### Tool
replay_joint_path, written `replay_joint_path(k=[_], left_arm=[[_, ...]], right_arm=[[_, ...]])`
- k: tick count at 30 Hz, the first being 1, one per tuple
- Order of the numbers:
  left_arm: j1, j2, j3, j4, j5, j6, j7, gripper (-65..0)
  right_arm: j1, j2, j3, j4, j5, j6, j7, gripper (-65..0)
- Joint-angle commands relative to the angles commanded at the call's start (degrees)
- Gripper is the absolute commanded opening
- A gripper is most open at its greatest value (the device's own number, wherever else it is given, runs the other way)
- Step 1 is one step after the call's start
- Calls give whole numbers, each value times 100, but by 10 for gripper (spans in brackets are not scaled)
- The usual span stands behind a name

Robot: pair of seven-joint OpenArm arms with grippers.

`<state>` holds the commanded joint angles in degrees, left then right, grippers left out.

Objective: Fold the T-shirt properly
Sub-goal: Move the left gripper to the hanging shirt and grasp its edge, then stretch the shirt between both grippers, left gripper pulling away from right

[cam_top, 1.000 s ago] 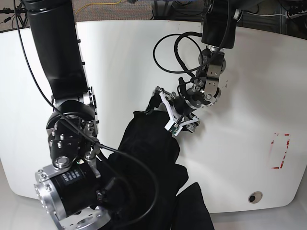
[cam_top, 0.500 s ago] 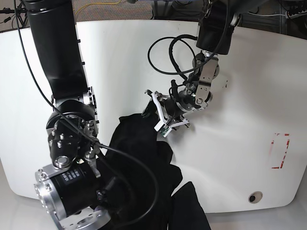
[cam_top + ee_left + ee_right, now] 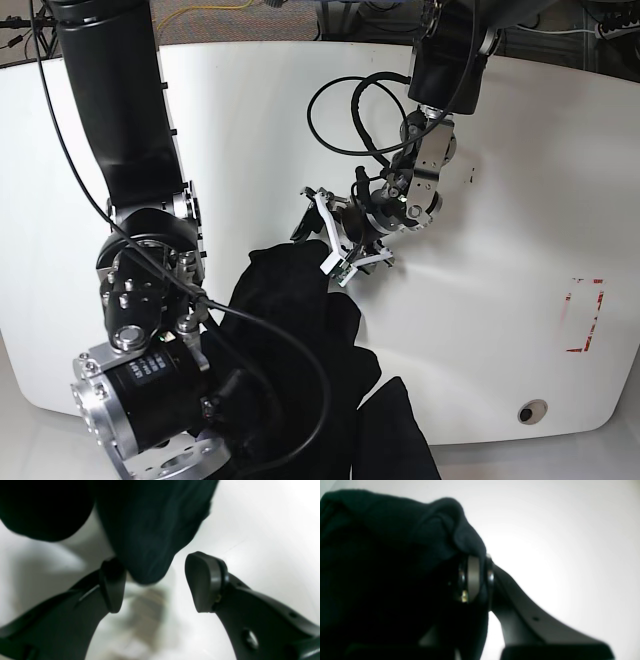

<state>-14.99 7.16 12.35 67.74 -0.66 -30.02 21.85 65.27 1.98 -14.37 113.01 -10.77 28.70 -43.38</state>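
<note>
Black T-shirt (image 3: 300, 330) bunched in a crumpled heap on the near part of a white table (image 3: 520, 180), trailing over the front edge toward the bottom of the base view. No print or lettering visible, only dark folds.

Left gripper (image 3: 335, 240) at the upper end of the heap, near the table's middle. In the left wrist view, left gripper (image 3: 155, 582) spread wide, two dark fingertips (image 3: 205, 582) apart with a rounded lobe of T-shirt (image 3: 147, 530) hanging just above the gap, touching or nearly touching one tip; not pinched.

Right gripper (image 3: 476, 580) pressed together on a fold of T-shirt (image 3: 395, 555), cloth draped over the pads and hiding most of one finger. In the base view, right arm's bulky wrist (image 3: 150, 390) low on the left, against the heap's near side; a looping black cable (image 3: 350, 110) beside the left arm.
</note>
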Motion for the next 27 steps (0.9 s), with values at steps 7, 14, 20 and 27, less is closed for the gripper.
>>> replay_joint_path(k=[7, 14, 20, 27], left_arm=[[-53, 0, 0, -26, 0, 18, 0, -278], [-141, 0, 0, -44, 0, 18, 0, -278], [-149, 0, -9, -44, 0, 26, 0, -356], [-132, 0, 0, -44, 18, 26, 35, -650]], right_arm=[[0, 0, 0, 0, 0, 0, 0, -650], [0, 0, 0, 0, 0, 0, 0, -650], [0, 0, 0, 0, 0, 0, 0, -650], [0, 0, 0, 0, 0, 0, 0, -650]])
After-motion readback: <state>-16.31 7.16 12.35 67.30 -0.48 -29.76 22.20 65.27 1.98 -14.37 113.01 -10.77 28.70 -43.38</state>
